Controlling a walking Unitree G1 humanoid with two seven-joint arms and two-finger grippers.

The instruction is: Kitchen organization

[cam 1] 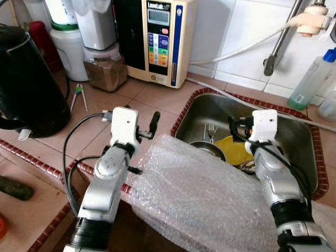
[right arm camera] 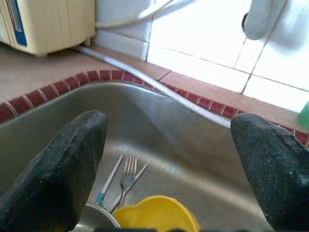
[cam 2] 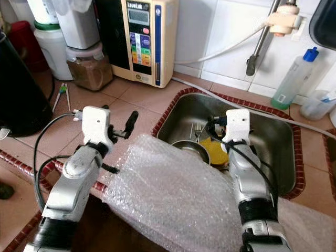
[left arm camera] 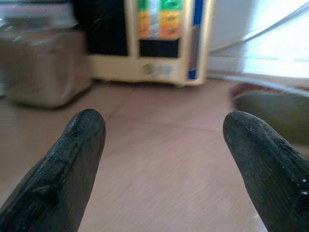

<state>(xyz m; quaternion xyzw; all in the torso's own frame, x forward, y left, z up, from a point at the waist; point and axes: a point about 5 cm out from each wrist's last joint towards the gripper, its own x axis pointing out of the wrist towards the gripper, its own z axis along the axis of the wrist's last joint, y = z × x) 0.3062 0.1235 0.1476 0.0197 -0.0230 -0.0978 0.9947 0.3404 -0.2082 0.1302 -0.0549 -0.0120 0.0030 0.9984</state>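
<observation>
Nearest, crumpled bubble wrap [cam 1: 199, 194] draped over the sink's [cam 1: 302, 136] front rim. Left gripper [left arm camera: 161, 145] spread wide, empty, over tiled counter [cam 1: 152, 100] beside the sink. Right gripper [right arm camera: 169, 159] likewise parted, above the basin. Inside: yellow dish [right arm camera: 157, 215], fork [right arm camera: 128, 176], perhaps a steel bowl [cam 1: 207, 148]. Behind, cream water purifier [cam 1: 160, 37].

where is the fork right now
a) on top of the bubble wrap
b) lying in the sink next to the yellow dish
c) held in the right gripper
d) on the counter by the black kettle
b: the fork lies on the floor of the sink, just behind the yellow dish, while the right gripper hovers above it with its jaws open and empty.
</observation>
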